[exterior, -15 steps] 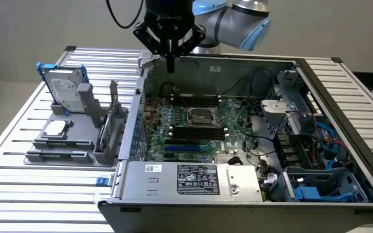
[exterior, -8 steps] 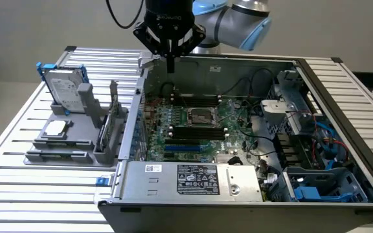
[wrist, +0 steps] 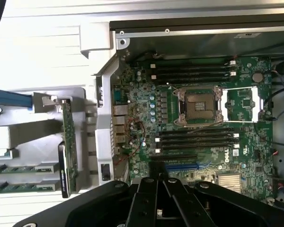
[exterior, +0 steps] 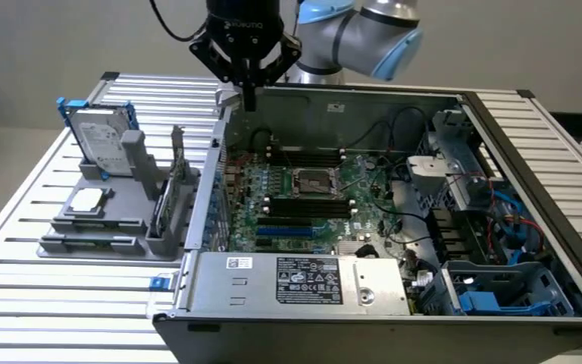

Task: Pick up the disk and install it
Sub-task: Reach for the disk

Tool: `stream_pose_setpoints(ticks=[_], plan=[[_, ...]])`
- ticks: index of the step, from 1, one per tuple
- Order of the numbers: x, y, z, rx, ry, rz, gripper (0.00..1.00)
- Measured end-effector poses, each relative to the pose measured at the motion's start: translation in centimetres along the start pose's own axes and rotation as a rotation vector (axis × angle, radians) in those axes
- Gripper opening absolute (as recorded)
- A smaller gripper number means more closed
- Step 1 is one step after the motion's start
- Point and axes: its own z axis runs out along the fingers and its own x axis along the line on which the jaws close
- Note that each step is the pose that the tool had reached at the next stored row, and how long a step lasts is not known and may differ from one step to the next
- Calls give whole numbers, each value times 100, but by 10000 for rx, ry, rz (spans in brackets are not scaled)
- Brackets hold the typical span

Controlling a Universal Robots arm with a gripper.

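exterior view: tool is hanging shut and empty over the case rim; disk is standing in the holder on the tabletop, well apart. wrist view: tool is facing the motherboard. pickup and install not yet done.

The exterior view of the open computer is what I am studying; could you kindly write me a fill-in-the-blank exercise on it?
1. The disk, in its ___ carrier bracket, stands upright in the grey holder on the slatted table.
2. That holder sits to the exterior view's ___ of the computer case.
3. The gripper hangs over the case's rim, jaws ___, holding nothing.
4. The CPU socket on the motherboard is ___.
Missing words: blue; left; shut; empty.
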Motion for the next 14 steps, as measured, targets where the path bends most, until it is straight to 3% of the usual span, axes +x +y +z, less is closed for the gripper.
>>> stream_pose_setpoints(ticks=[14], plan=[[649, 135, -1, 10, -1, -1, 11]])
